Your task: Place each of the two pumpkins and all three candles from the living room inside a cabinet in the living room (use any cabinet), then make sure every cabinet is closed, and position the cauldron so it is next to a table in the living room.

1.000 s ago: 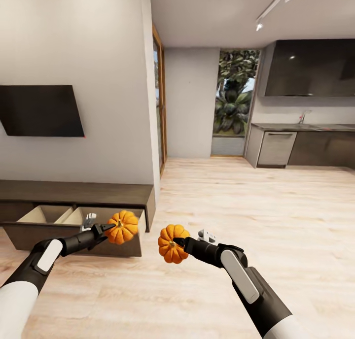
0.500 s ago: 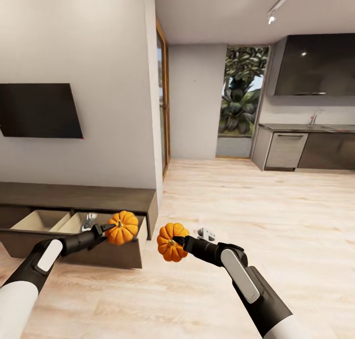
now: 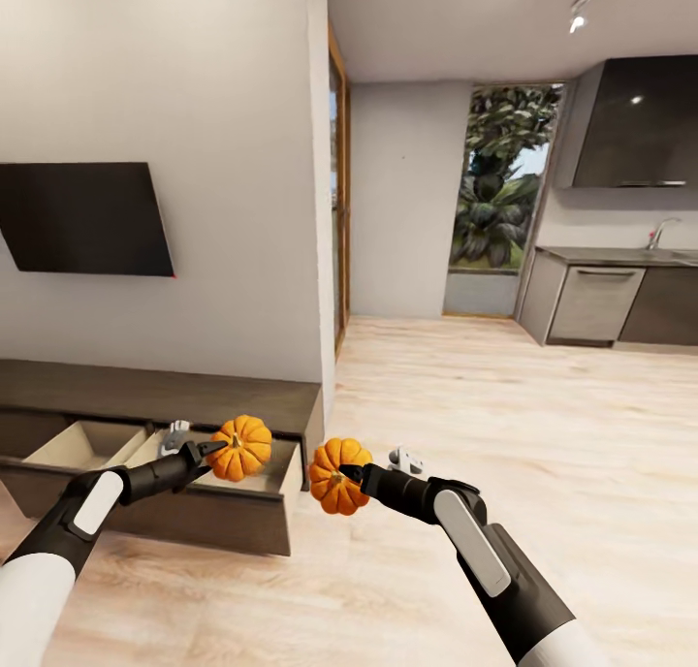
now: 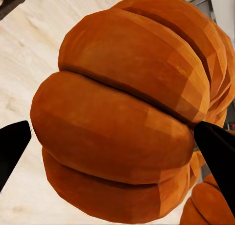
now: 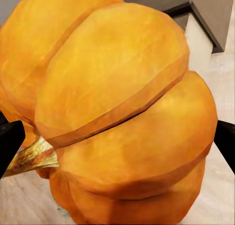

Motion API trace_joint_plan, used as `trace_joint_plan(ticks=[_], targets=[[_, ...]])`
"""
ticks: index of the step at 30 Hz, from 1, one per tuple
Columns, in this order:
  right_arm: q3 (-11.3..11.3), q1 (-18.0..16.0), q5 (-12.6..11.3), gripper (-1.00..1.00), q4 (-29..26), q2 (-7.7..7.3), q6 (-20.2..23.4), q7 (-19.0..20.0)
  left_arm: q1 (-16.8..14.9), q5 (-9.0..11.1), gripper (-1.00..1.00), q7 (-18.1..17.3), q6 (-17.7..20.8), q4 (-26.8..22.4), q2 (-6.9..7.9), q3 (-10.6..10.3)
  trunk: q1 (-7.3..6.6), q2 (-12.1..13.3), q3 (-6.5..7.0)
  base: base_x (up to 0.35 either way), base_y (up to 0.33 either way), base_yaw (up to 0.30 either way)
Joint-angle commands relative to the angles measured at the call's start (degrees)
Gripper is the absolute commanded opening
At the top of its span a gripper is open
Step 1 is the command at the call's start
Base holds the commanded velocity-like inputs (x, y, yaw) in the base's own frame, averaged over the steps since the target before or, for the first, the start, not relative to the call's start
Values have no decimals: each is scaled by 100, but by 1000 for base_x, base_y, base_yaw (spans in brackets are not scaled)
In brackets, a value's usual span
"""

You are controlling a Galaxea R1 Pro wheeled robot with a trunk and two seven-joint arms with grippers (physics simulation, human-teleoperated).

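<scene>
1. My left gripper [image 3: 215, 450] grasps one pumpkin [image 3: 240, 447]; its dark fingers [image 4: 215, 146] press the ribbed orange sides in the left wrist view.
2. This pumpkin hangs over the right end of the open drawer [image 3: 155, 492] of the dark-brown cabinet [image 3: 165, 396].
3. My right gripper [image 3: 351, 474] grasps the second pumpkin [image 3: 335, 477]; the right wrist view shows the stem [image 5: 32, 156] beside one finger.
4. The second pumpkin sits above the wood floor [image 3: 504, 425], just right of the drawer's corner.
5. The TV [image 3: 85, 219] hangs on the white wall above the cabinet.

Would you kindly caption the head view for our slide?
Each gripper holds a ribbed orange pumpkin near the dark-brown cabinet's open drawer.
</scene>
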Motion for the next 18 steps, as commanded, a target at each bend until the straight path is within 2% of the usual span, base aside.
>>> trace_joint_plan(ticks=[1,8,18], targets=[[2,-6,-96,-100,-10,1,9,-57,-6,68,-100,-12,52,-2,-2,22,3,-4,-6,323,158,267],[10,-6,-96,-100,-10,1,16,-50,-6,68,-100,-12,52,4,-2,22,3,-4,-9,316,165,245],[9,-6,-96,-100,-10,1,23,-45,-6,68,-100,-12,52,14,-2,22,3,-4,-10,289,198,24]])
